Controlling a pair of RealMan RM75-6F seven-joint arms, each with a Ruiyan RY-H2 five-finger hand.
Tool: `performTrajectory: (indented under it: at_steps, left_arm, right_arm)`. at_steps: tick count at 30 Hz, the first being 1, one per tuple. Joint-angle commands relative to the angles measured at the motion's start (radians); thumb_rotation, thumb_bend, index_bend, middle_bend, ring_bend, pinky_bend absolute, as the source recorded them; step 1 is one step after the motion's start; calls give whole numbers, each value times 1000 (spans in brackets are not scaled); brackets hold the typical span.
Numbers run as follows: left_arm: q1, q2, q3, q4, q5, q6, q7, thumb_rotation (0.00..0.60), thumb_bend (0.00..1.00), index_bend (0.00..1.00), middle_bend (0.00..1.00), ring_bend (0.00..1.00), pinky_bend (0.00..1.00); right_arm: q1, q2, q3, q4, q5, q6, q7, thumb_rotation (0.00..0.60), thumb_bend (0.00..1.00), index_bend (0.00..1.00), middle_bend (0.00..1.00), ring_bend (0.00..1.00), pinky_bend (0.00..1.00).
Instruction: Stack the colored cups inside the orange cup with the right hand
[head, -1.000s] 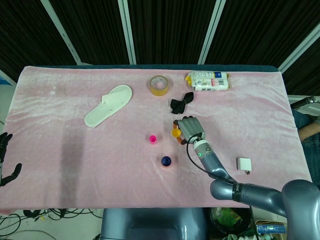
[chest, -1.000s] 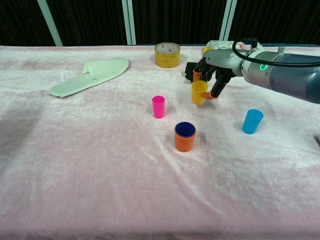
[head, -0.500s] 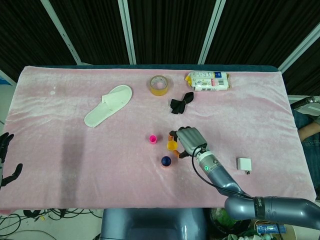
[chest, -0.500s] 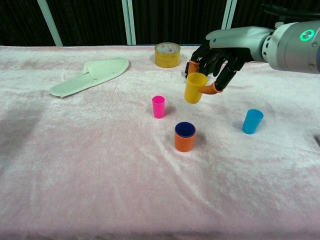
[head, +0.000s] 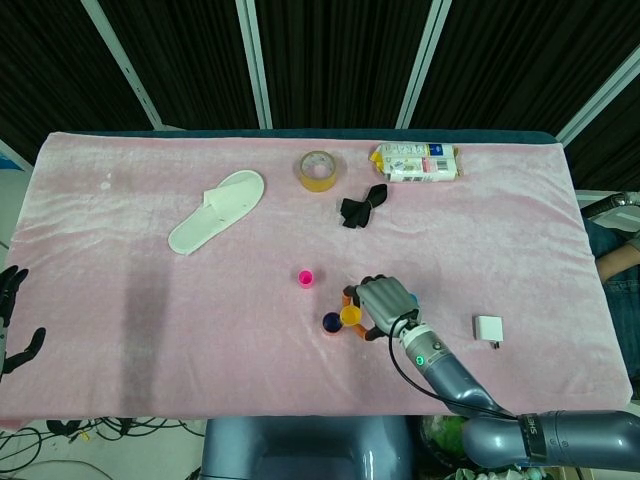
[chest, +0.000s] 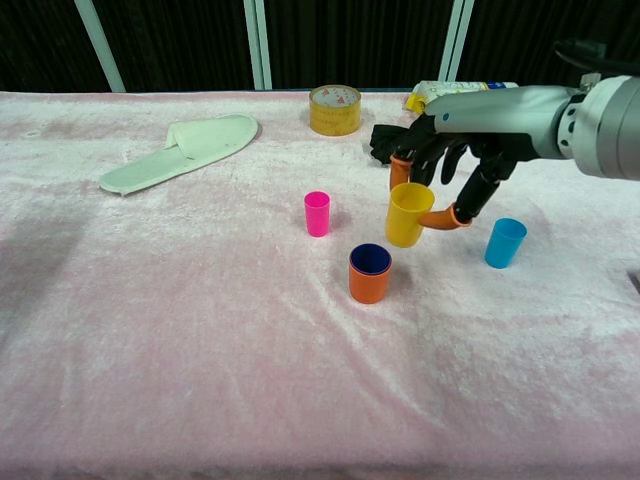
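Note:
My right hand (chest: 452, 160) (head: 385, 303) holds the yellow cup (chest: 408, 214) (head: 350, 315) upright in the air, just above and to the right of the orange cup (chest: 369, 281). A dark blue cup (chest: 370, 259) (head: 332, 322) sits nested inside the orange one. The pink cup (chest: 317, 213) (head: 306, 277) stands alone to the left. A light blue cup (chest: 504, 243) stands at the right, hidden by my hand in the head view. At the far left edge of the head view my left hand (head: 12, 315) hangs off the table with fingers apart, holding nothing.
A white slipper (chest: 185, 147) lies at the back left. A tape roll (chest: 335, 109), a black cloth (head: 362, 206) and a snack packet (head: 418, 162) sit at the back. A small white block (head: 488, 329) lies on the right of the pink tablecloth (chest: 200, 350).
My right hand lifted the yellow cup off the table and carried it toward me, now close beside the orange cup. The left hand stayed put.

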Motion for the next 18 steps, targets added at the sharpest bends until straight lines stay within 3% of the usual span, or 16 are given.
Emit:
performTrajectory:
  at_steps: [1, 18]
  left_arm:
    - [1, 0, 0, 0, -1, 1, 1, 600, 341, 79, 50, 0, 7]
    - [-2, -2, 0, 1, -2, -5, 6, 600, 342, 79, 50, 0, 7]
  right_arm:
    - [-1, -15, -7, 13, -6, -8, 14, 600, 354, 574, 452, 281, 258]
    - [21, -84, -10, 68, -19, -3, 32, 600, 354, 576, 452, 281, 258]
